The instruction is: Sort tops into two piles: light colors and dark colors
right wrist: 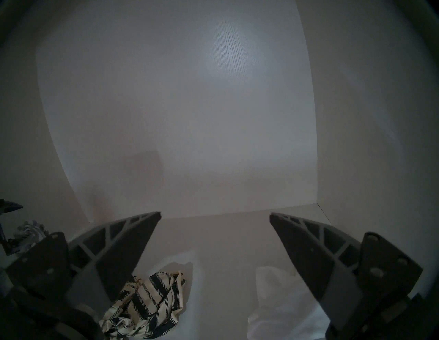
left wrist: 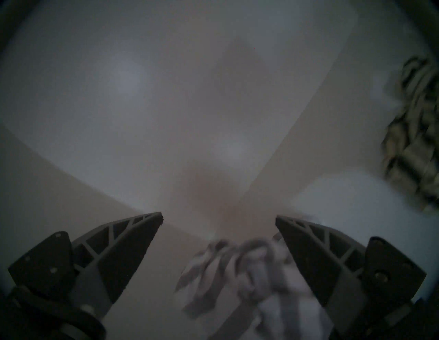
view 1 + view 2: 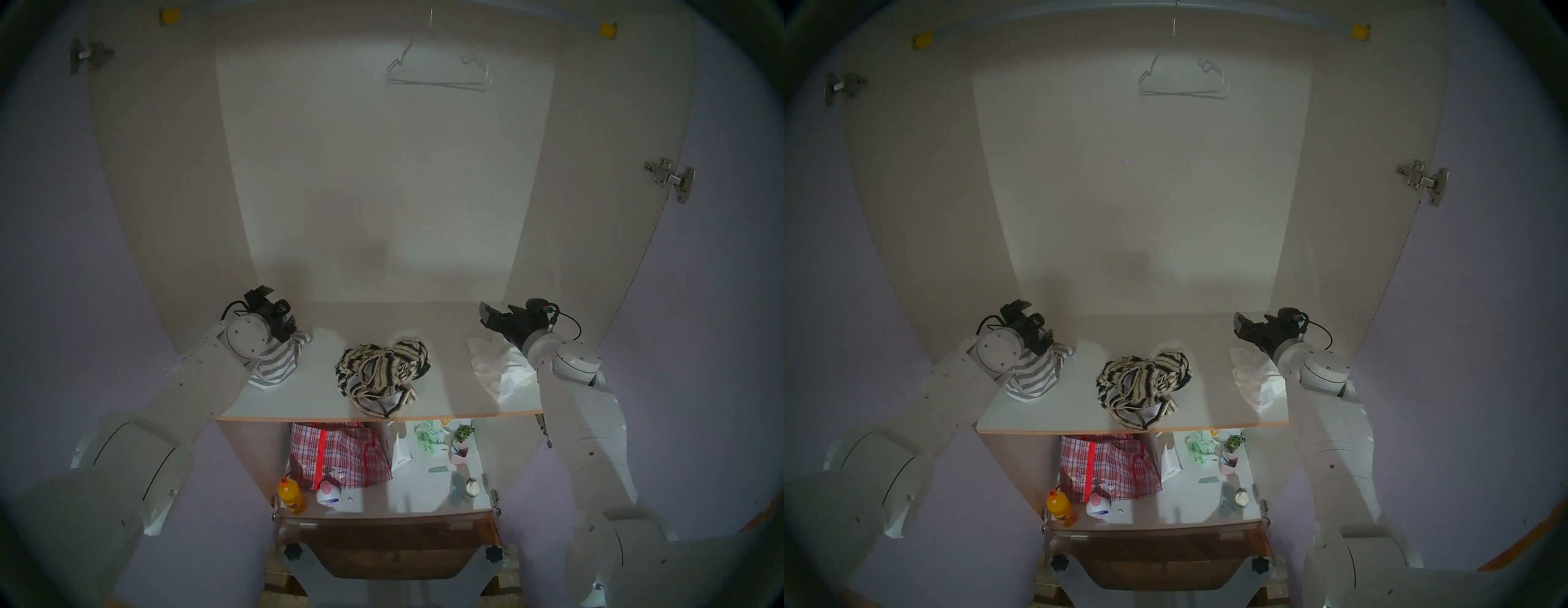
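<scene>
Both hands [image 2: 218, 217] [image 1: 215, 214] wide open, empty.

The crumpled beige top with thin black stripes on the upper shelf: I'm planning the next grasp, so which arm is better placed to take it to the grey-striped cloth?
Probably left. The open left gripper hovers over the white, grey-striped cloth, so the beige black-striped top need only come its way; the open right gripper is above the plain white cloth.
</scene>
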Robot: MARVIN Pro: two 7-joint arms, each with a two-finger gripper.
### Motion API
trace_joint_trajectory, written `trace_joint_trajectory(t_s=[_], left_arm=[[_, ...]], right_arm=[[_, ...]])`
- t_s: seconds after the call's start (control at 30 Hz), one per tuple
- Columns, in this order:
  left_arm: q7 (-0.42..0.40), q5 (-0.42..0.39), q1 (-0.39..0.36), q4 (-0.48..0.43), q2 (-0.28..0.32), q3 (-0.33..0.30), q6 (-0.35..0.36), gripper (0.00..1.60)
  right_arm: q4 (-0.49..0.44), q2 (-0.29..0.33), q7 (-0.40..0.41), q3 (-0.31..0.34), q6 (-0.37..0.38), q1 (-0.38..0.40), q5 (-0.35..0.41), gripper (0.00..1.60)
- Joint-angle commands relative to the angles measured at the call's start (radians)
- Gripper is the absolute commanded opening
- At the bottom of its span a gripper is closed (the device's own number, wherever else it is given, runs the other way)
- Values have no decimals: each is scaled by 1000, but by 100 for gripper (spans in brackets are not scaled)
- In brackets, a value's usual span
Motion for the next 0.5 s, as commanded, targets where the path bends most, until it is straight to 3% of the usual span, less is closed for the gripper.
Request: trace_joint_trajectory(t_s=[0.0,0.23,0.37,0.47], left_arm=[[-138,22,1,-91,67,109,-20,160],[-347,-155,14,-173,89,92,9,160],[-276,-248,54,-179,28,50,66,160],[-236,-230,85,-218,10,69,88,160]], right_arm=[[-26,1,3,0,-14,23,1,160],[-28,1,4,0,-17,22,1,160],[-29,1,4,0,-18,22,1,160],[-29,1,4,0,-19,21,1,160]])
